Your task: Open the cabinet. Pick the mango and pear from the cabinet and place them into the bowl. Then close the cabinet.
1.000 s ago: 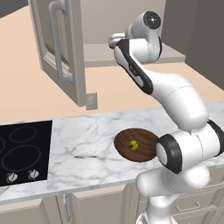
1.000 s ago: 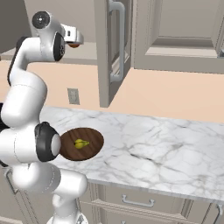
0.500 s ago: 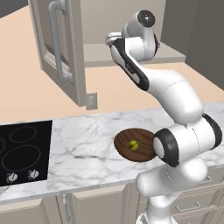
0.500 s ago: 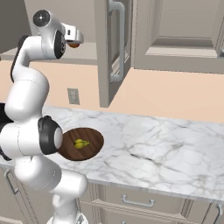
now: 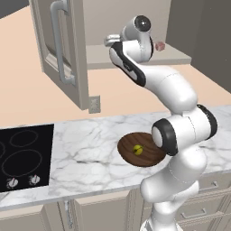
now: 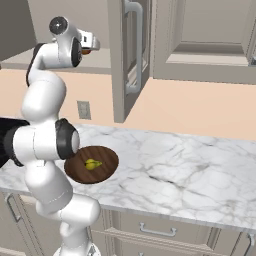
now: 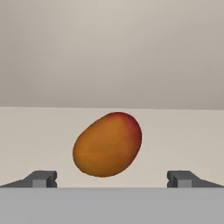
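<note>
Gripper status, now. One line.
Gripper: open, jaws spread wide and holding nothing; the mango lies on the cabinet shelf just ahead, beyond the fingertips and not gripped.

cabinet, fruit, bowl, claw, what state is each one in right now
cabinet: one door swung open
mango: lying on the cabinet shelf, not gripped
pear: lying in the bowl
bowl: on the marble counter, holding the pear
claw: open, tips short of the mango, apart from it
</note>
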Robot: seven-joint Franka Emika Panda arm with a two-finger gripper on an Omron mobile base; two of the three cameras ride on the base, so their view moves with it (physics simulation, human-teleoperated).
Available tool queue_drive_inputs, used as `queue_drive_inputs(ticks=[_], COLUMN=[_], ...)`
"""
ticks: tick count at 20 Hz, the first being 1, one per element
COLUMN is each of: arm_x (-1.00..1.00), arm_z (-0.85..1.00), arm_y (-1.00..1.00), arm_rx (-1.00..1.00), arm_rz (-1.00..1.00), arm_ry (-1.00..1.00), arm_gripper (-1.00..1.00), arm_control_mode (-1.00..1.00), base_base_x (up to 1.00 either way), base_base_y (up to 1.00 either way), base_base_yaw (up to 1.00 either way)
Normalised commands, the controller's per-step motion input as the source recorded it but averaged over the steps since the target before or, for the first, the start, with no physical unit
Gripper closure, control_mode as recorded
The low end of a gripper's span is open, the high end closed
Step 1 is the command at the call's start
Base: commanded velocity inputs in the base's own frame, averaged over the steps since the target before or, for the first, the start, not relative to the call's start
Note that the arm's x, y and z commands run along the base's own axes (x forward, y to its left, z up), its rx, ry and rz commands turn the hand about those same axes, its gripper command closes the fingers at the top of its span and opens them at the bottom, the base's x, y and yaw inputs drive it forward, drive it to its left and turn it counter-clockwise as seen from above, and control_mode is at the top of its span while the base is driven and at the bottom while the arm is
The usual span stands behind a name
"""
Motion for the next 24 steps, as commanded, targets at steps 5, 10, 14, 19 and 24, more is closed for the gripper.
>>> queue_drive_inputs(ticks=[5, 10, 14, 19, 24], arm_x=[0.25, 0.05, 0.06, 0.21, 0.54], arm_z=[0.00, -0.01, -0.21, -0.08, -0.07], arm_y=[0.05, 0.00, 0.00, 0.00, 0.00], arm_rx=[0.01, 0.00, 0.00, 0.00, 0.00], arm_rz=[0.00, 0.00, 0.00, 0.00, 0.00], arm_ry=[0.00, 0.00, 0.00, 0.00, 0.00], arm_gripper=[-1.00, -1.00, -1.00, -1.00, -1.00], arm_control_mode=[-1.00, -1.00, -1.00, -1.00, -1.00], base_base_x=[0.00, 0.00, 0.00, 0.00, 0.00], base_base_y=[0.00, 0.00, 0.00, 0.00, 0.00], base_base_yaw=[0.00, 0.00, 0.00, 0.00, 0.00])
